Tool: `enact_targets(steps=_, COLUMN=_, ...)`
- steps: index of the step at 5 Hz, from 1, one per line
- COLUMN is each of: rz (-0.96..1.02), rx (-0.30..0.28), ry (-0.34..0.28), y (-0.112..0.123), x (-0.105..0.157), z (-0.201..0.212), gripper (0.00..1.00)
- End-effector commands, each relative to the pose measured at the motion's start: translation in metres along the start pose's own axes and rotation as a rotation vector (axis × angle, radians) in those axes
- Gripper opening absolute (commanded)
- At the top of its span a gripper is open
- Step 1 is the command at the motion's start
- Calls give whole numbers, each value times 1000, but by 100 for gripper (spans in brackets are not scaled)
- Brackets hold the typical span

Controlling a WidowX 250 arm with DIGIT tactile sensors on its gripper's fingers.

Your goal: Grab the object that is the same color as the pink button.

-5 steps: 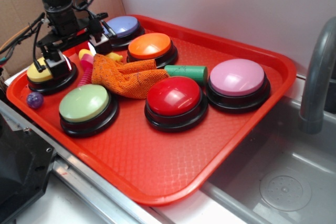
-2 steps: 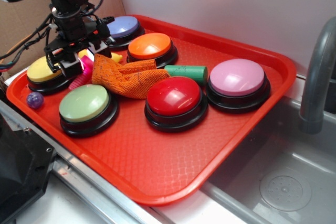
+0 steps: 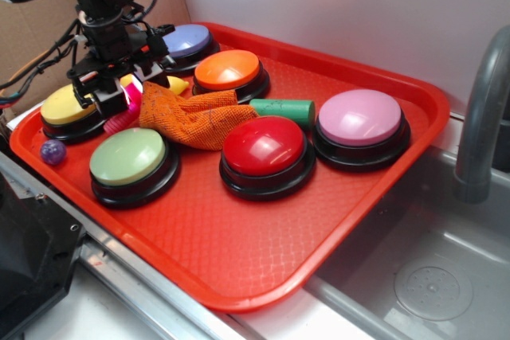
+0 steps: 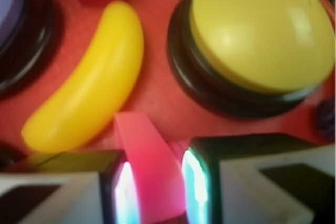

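Fingers (image 4: 118, 198) pinching the pink screw toy (image 4: 149, 177) across its flared head, pads pressing both flanks, presumably because of matching the pink button (image 3: 360, 117) far across the red tray (image 3: 239, 268). Lying between the yellow button (image 4: 260, 30) and the orange knit cloth (image 3: 191, 117), just beside the toy banana (image 4: 89, 85), ribbed stem poking out below. Reaching straight down with the gripper (image 3: 107, 93), wrist vertical above the tray's left corner. Looking ready for lifting.
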State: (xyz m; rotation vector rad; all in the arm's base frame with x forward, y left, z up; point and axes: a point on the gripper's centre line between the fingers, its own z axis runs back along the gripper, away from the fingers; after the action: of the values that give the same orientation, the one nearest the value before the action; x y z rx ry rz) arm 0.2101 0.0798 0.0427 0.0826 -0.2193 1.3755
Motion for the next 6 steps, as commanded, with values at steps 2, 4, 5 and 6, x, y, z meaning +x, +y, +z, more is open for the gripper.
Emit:
enact_targets(steps=2, rz=-508, rx=-85, ry=-18, y=3, x=0, z=88, gripper=0)
enact_targets(steps=4, rz=-1021, rx=-20, ry=84, y=-2, x=-37, z=127, gripper=0)
enact_targets(steps=5, rz=-1248, rx=-30, ry=126, y=-2, x=-58, z=137, gripper=0)
enact_targets(steps=6, rz=-1205, rx=-66, ry=106, y=0, x=-59, z=138, gripper=0)
